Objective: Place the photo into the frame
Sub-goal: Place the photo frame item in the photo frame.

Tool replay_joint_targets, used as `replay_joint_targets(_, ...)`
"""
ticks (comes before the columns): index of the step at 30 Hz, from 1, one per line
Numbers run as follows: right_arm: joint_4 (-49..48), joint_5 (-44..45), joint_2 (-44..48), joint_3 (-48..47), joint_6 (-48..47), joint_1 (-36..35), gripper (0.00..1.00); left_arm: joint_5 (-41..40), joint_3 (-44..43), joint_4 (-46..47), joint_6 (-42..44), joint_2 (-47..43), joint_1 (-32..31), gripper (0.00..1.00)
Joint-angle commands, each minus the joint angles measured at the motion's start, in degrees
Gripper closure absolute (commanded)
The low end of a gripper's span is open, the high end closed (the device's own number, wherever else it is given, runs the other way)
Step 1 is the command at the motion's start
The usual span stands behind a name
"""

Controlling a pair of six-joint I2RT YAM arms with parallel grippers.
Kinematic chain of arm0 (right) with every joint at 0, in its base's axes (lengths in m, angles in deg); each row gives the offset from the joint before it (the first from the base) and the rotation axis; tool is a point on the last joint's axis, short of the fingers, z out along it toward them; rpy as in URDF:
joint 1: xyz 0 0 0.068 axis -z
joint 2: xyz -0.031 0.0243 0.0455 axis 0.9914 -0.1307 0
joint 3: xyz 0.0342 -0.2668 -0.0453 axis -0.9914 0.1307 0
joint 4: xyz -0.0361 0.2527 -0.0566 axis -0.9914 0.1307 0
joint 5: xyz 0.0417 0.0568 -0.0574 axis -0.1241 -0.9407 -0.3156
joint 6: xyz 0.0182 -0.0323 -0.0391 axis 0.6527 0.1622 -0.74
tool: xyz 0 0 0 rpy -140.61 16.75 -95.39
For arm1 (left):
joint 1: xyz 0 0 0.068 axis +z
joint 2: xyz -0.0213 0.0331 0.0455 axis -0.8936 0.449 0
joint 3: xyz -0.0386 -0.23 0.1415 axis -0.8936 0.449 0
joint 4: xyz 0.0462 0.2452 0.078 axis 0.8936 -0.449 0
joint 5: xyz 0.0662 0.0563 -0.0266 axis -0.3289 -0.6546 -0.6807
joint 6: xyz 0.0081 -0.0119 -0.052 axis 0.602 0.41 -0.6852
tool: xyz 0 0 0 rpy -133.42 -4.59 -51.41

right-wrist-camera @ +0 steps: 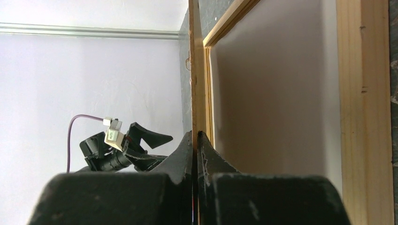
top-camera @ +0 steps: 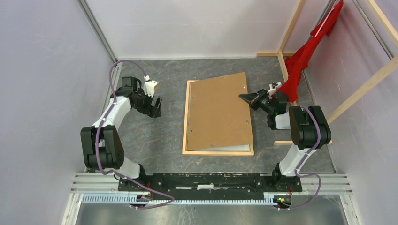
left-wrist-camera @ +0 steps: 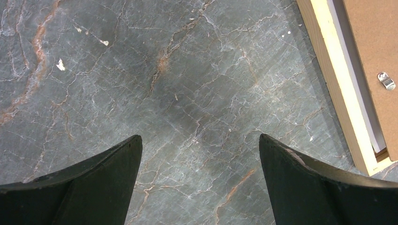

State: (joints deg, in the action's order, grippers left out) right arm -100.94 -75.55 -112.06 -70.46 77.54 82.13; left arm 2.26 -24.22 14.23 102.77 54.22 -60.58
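Observation:
The frame (top-camera: 186, 117) of light wood lies flat on the grey marbled table. A brown backing board (top-camera: 218, 112) rests askew on it, its right edge raised. My right gripper (top-camera: 245, 97) is shut on that edge; in the right wrist view the thin board (right-wrist-camera: 196, 70) runs straight between the closed fingertips (right-wrist-camera: 195, 133). Beneath the board a pale sheet, the photo (right-wrist-camera: 272, 93) with its white back up, lies inside the frame (right-wrist-camera: 363, 117); a strip of it shows along the near rail (top-camera: 225, 149). My left gripper (top-camera: 155, 108) hangs open over bare table (left-wrist-camera: 199, 140), left of the frame (left-wrist-camera: 328, 70).
A red cloth (top-camera: 305, 56) hangs from wooden rack beams (top-camera: 366, 84) at the back right, close behind my right arm. A small metal clip (left-wrist-camera: 386, 80) sits on the board. Pale walls close in both sides and the back.

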Motion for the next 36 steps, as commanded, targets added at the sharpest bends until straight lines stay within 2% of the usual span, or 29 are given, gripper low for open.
replay_joint_targets(1, -4.90, -2.57, 0.23, -0.79, 1.98, -0.15, 1.00, 0.66, -0.29, 1.33, 1.08, -1.55, -0.26, 0.00)
replay_joint_targets(23, -5.97, -2.26, -1.08, 0.97, 0.21, -0.53, 1.00, 0.51, -0.20, 1.35, 1.20, -1.91, -0.28, 0.00)
replay_joint_targets(36, -11.00, -0.82, -3.16, -0.95, 1.26, -0.53, 1.00, 0.78, -0.59, 0.34, 1.30, -1.82, -0.33, 0.00)
